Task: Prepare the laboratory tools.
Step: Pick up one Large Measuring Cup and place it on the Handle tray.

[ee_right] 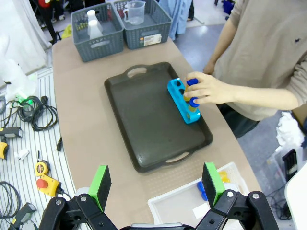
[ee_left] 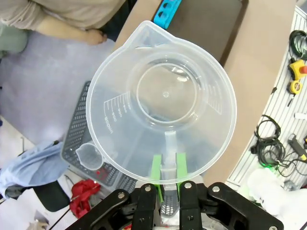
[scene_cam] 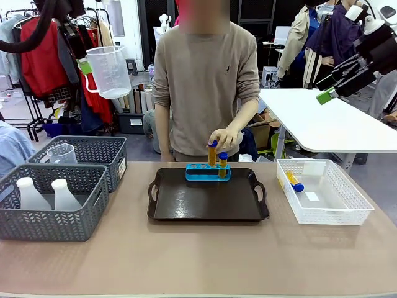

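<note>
Aloft at left, the beaker stands upright, handle in left gripper.

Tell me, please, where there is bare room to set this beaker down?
The tray is bare from its near rim to the blue rack. The table is bare along its near edge and between tray and white basket. Crowded: the tray's far edge, with the person's hand and tubes at the rack.

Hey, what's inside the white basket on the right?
Two yellow tubes with blue caps lie in the white basket near its far left corner, with a small white slip on the bottom. In the right wrist view, the right gripper hides part of the inside.
</note>
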`<state>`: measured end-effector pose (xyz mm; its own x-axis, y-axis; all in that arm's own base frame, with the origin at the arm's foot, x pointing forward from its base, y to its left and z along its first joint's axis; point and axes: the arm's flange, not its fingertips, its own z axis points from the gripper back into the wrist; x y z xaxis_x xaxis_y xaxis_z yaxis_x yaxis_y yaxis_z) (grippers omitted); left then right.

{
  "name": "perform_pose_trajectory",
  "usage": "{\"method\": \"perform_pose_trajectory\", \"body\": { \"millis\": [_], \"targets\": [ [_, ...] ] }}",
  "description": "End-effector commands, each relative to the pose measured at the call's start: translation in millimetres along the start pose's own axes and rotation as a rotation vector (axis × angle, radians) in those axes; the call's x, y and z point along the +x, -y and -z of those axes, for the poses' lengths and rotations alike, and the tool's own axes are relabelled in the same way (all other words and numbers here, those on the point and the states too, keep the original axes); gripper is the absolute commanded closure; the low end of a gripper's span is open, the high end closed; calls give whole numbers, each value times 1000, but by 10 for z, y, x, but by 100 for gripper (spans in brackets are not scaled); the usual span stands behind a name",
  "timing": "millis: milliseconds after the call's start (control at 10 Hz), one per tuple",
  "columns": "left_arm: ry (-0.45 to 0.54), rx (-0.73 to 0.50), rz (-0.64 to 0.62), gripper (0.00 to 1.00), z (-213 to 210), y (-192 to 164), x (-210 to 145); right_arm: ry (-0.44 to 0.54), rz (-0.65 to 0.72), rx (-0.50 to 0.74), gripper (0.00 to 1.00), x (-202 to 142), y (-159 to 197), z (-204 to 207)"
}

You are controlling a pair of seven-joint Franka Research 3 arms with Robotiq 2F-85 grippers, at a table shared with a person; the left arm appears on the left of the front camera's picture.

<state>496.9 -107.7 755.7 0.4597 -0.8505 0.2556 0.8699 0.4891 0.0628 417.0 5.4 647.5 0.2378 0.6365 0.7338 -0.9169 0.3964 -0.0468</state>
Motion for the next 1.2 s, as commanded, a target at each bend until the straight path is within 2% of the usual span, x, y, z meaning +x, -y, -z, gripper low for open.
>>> {"method": "perform_pose_trajectory", "body": {
  "millis": [0, 300, 400, 600, 900, 1100],
  "targets": [
    [1, 1, 3, 100, -15, 2, 2, 21, -5, 4, 0, 20, 6, 2],
    [0, -1, 1, 100, 6, 3, 7, 21, -5, 4, 0, 20, 6, 2],
    [21, -78, 43, 100, 242, 145, 213, 21, -5, 4, 0, 20, 6, 2],
    [10, -151, 118, 100, 657, 417, 560, 21, -5, 4, 0, 20, 6, 2],
    [23, -141, 156, 100, 1099, 691, 906, 21, -5, 4, 0, 20, 6, 2],
    [-10, -179, 272, 100, 1699, 881, 1257, 21, -5, 4, 0, 20, 6, 2]
  ]
}}
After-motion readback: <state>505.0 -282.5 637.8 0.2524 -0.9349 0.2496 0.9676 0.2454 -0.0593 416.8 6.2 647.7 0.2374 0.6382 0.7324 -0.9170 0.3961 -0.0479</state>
